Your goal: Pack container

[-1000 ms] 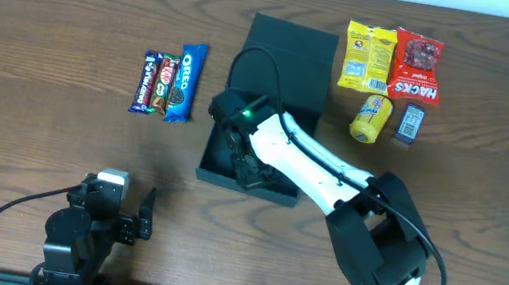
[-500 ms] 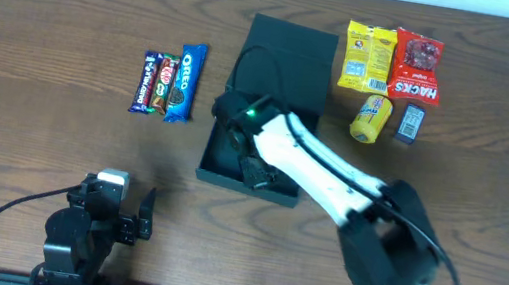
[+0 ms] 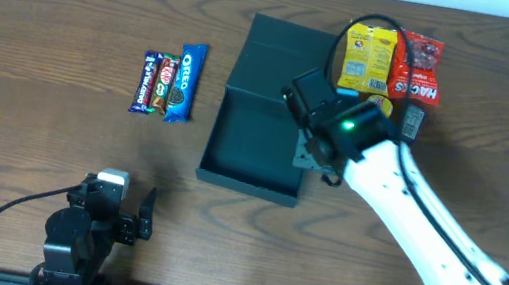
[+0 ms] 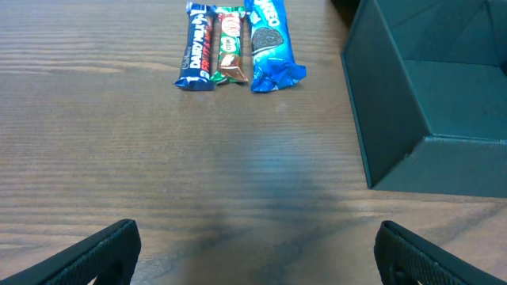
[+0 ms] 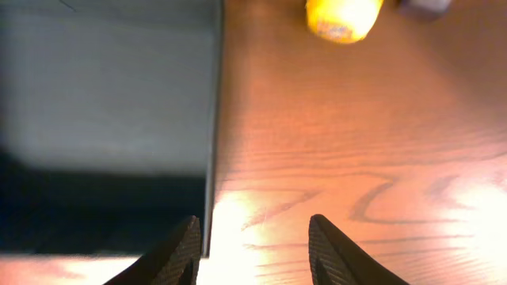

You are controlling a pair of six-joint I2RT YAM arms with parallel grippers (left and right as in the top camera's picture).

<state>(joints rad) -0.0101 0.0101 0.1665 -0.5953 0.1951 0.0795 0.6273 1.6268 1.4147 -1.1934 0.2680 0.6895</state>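
The dark teal container (image 3: 244, 184) stands open mid-table, its flap lid laid back behind it; I see nothing on its floor. My right gripper (image 3: 318, 160) hovers over the container's right wall. In the right wrist view its fingers (image 5: 253, 229) stand apart with nothing between them, the wall of the container (image 5: 103, 87) just inside the left finger. My left gripper (image 3: 120, 198) rests near the front left edge, open wide and holding nothing (image 4: 257, 233). The container (image 4: 428, 95) shows at the right of that view.
Three bars lie left of the container: Dairy Milk (image 3: 145, 83), KitKat (image 3: 162, 83), Oreo (image 3: 186, 82). Behind its right side are a yellow packet (image 3: 366, 56), a red Hacks bag (image 3: 417, 68), a small yellow pouch (image 5: 344, 16) and a dark blue packet (image 3: 411, 121).
My right gripper has lifted out of the container and swung right and back to its right wall. Its jaws have opened. The left arm has not moved.
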